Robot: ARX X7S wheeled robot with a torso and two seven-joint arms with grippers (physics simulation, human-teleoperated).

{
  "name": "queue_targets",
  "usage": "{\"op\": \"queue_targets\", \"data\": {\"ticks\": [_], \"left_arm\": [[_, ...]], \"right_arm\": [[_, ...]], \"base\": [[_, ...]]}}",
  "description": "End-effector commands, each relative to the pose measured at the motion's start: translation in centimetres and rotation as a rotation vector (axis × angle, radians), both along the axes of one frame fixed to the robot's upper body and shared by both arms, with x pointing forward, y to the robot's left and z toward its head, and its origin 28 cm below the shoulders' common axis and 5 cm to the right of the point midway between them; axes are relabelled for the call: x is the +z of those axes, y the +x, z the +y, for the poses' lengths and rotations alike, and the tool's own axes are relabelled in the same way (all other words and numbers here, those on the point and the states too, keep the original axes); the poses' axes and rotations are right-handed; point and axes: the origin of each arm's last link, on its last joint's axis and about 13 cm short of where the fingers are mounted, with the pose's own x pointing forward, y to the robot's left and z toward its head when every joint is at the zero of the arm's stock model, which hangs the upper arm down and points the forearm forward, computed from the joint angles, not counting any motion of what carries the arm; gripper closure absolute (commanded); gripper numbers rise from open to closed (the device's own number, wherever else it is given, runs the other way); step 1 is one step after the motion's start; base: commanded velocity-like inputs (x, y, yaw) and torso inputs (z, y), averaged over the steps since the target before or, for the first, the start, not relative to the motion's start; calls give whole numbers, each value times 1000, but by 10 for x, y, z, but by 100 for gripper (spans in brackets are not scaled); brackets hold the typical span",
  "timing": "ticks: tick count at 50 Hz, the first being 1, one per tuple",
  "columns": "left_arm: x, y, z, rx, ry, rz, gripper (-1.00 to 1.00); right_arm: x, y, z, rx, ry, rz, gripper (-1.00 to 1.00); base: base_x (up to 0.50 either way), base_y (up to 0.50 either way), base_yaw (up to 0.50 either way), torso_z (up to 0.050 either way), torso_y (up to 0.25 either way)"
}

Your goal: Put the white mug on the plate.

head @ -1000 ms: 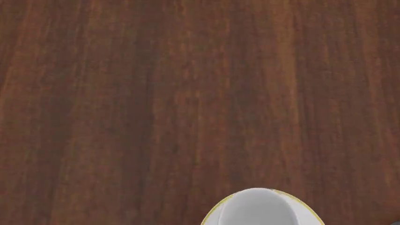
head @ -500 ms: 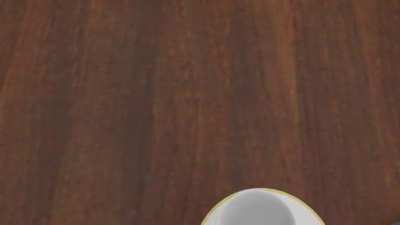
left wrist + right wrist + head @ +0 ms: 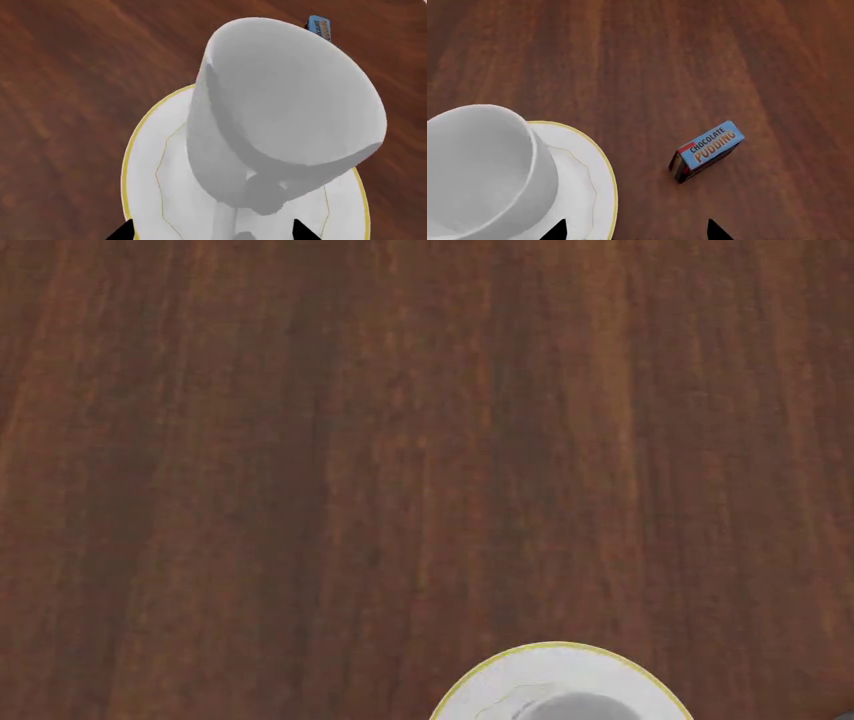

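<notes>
The white mug (image 3: 280, 100) stands upright on the gold-rimmed plate (image 3: 147, 170), its handle (image 3: 267, 192) turned toward my left gripper (image 3: 211, 231). That gripper is open, its two tips wide apart on either side of the handle and not touching it. In the right wrist view the mug (image 3: 480, 170) sits on the plate (image 3: 584, 185), and my right gripper (image 3: 635, 231) is open and empty over the plate's edge and the bare table. The head view shows only the plate's far part (image 3: 494, 685) and a sliver of the mug (image 3: 577, 708) at the bottom edge.
A blue chocolate pudding box (image 3: 707, 150) lies on the dark wooden table (image 3: 694, 60) a little way from the plate. It also peeks out behind the mug in the left wrist view (image 3: 319, 27). The head view shows wide bare table (image 3: 400, 440) beyond the plate.
In the head view the mug filled the plate's visible part before. Now it has sunk toward the bottom edge and the plate's white surface shows.
</notes>
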Motion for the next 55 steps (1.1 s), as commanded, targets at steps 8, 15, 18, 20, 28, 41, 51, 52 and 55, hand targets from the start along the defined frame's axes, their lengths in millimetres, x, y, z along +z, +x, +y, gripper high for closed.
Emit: {"op": "queue_targets", "data": {"ticks": [8,15,18,20,28,41,51,52,55], "left_arm": [[-2,-3,2,-4,-5,19,-100],[-1,-6,2,-3,-8,16,-100],[-1,-8,3,-5,-9,13,-100],[0,-9,3,-4,-10,11,-100],[4,-18,4,-15,-18,-2,-100],[10,-28,8,-14,-23,-24,-100],[9,-32,9,-9,-23,-27,-100],[9,-33,10,-9,-23,-28,-100],[9,-35,10,-7,-26,-30,-100]], "right_arm": [[0,0,1,15,14,2,-100],[-1,-2,0,20,22,1,-100],[-1,-2,0,21,24,2,-100],[-1,-3,0,21,24,1,-100],[-2,-2,1,25,25,1,-100],[-1,-1,2,31,26,1,-100],[-2,-2,2,37,31,4,-100],[-2,-2,2,38,31,3,-100],[-3,-3,2,38,29,2,-100]], "base": [[0,0,0,0,0],[0,0,0,0,0],[0,0,0,0,0],[0,0,0,0,0],[0,0,0,0,0],[0,0,0,0,0],[0,0,0,0,0],[0,0,0,0,0],[0,0,0,0,0]]}}
